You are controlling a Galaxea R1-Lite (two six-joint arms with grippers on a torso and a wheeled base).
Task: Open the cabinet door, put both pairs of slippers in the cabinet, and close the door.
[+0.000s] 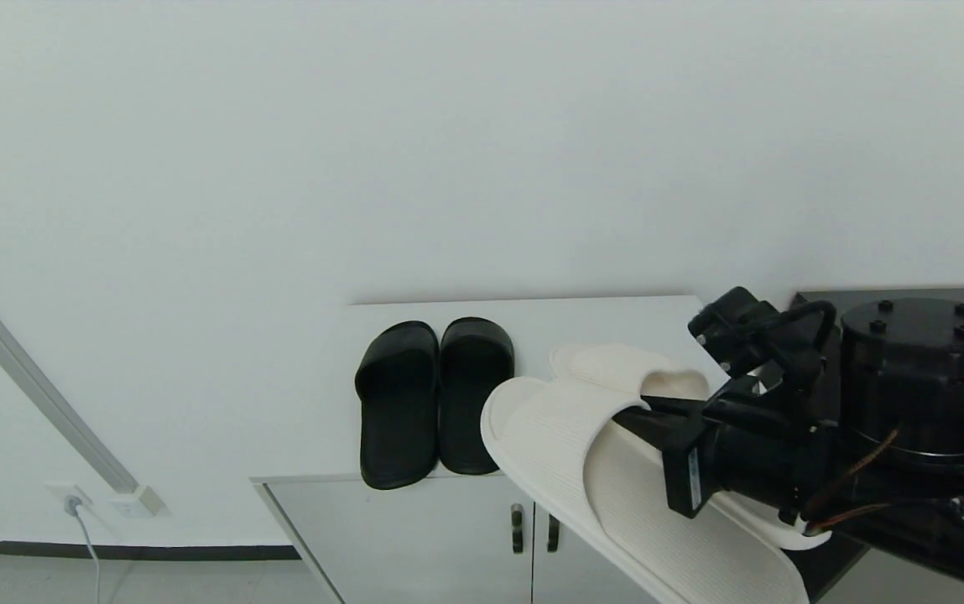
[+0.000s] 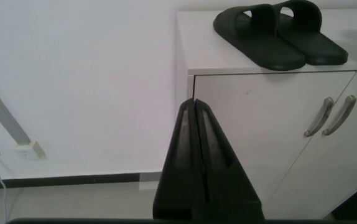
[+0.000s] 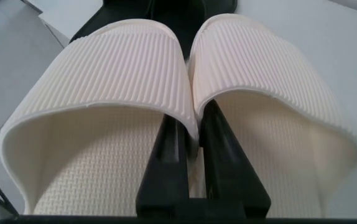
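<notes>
While right pincer [image 3: 194,127] clamps white slippers [image 1: 549,428], toes slanting wallward, left pincer [image 2: 195,106] sits closed.

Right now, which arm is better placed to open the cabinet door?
Left. The left end effector is empty and faces the closed cabinet doors with their handles. The right end effector is shut on the white slippers.

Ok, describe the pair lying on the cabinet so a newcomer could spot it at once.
Find the white cabinet against the wall. On its top, toward the left, lie the black slippers, side by side. They alone are black and free; the white slippers are in the right gripper.
</notes>
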